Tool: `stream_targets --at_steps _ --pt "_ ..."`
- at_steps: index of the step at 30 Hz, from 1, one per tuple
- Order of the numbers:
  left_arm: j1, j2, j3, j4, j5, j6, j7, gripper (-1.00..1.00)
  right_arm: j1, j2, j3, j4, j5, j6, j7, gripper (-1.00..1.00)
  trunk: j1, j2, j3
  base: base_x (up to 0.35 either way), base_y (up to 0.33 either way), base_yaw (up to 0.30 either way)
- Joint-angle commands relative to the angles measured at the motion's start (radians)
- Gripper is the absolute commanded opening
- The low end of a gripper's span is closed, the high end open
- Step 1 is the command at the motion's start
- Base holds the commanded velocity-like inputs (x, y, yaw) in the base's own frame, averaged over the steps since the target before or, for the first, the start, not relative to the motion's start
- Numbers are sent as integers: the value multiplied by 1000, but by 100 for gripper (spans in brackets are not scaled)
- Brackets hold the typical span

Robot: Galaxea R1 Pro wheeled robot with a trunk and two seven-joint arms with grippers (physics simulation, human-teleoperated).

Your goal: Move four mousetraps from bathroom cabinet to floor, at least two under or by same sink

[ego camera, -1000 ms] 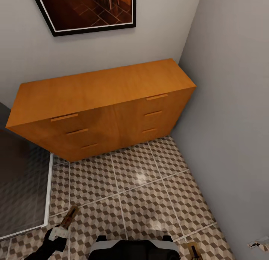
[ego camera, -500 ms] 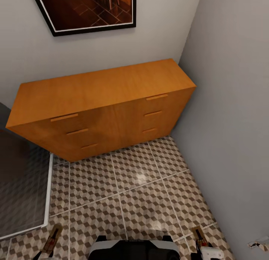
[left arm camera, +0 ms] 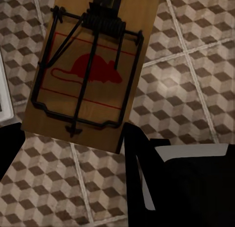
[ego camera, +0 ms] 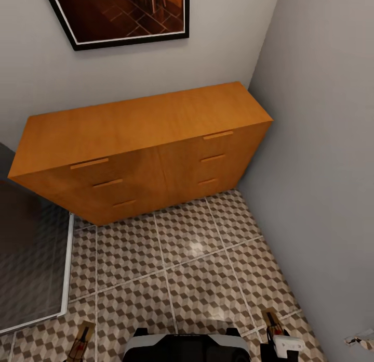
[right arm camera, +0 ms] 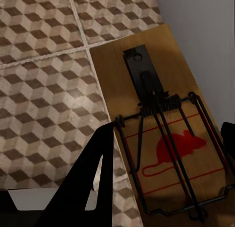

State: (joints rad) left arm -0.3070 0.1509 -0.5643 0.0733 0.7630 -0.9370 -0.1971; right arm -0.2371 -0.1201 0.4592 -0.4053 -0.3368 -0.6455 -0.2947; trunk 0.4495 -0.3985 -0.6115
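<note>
The orange-brown cabinet (ego camera: 140, 143) stands against the back wall with its drawers closed and its top bare. In front of it lies the cube-patterned bathroom floor (ego camera: 187, 258). One mousetrap (ego camera: 80, 342) hangs low at the bottom left of the head view. In the left wrist view this mousetrap (left arm camera: 93, 65) sits between the black fingers (left arm camera: 139, 158) of my left gripper (left arm camera: 73, 131), which is shut on it. A second mousetrap (ego camera: 272, 321) is at the bottom right, held by my right gripper (ego camera: 284, 346). In the right wrist view that mousetrap (right arm camera: 169, 139) lies gripped above the tiles. The sink is out of view.
A grey wall (ego camera: 322, 169) closes the right side and meets the cabinet's corner. A dark glass panel with a white edge (ego camera: 31, 258) stands at the left. A framed picture (ego camera: 124, 13) hangs above the cabinet. My base (ego camera: 182, 347) is at the bottom.
My left gripper has dropped lower and back with its mousetrap, toward the bottom left corner. My right gripper has come up into view at the bottom right with its mousetrap. The camera has not moved.
</note>
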Motion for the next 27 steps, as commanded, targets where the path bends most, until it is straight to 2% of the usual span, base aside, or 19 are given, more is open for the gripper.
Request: stream_targets --at_steps 1,13,27 --pt "-1 -1 -5 3 9 -4 -7 -100 -1 -1 9 1 -5 -5 -9 -100 1 -1 -1 0 0 0" --pt "0 -2 -5 3 9 -1 -6 -100 -1 1 9 9 -5 -29 -14 -100 1 -1 1 0 0 0" --pt "0 -2 -5 3 9 1 -5 -100 -1 2 7 11 -5 -29 -14 -100 1 -1 22 0 0 0"
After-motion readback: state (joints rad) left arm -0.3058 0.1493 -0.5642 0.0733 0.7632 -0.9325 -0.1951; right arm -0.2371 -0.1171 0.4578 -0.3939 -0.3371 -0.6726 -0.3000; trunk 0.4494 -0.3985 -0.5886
